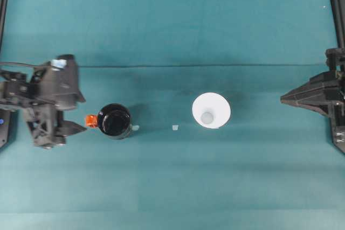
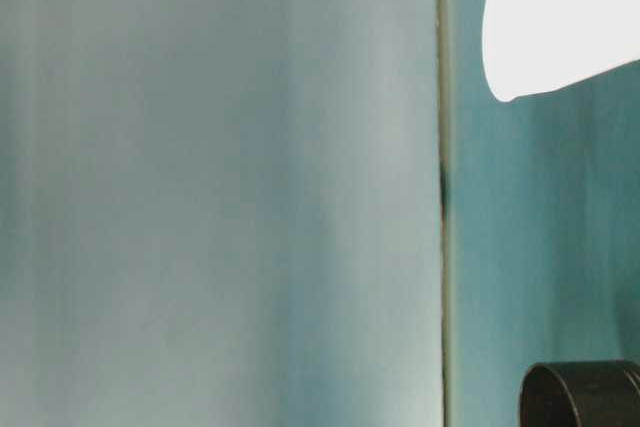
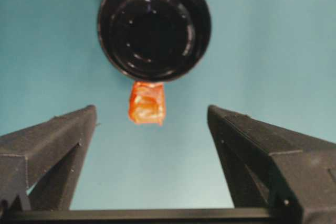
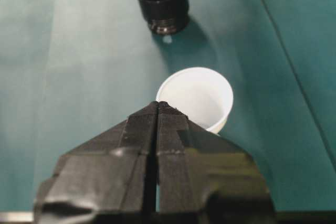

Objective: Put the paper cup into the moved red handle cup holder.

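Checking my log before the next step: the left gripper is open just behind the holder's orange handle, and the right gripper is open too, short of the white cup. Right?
Not quite: the right gripper is shut, its jaws pressed together in the right wrist view. The rest holds.

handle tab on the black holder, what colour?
Orange-red handle tab, clearest in the left wrist view.

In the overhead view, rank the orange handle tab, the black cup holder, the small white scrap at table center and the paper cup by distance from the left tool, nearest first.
From the left tool:
1. Orange handle tab, just beside the tool, on the holder's near side.
2. Black cup holder, left of center.
3. Small white scrap, near table center.
4. Paper cup, right of center.
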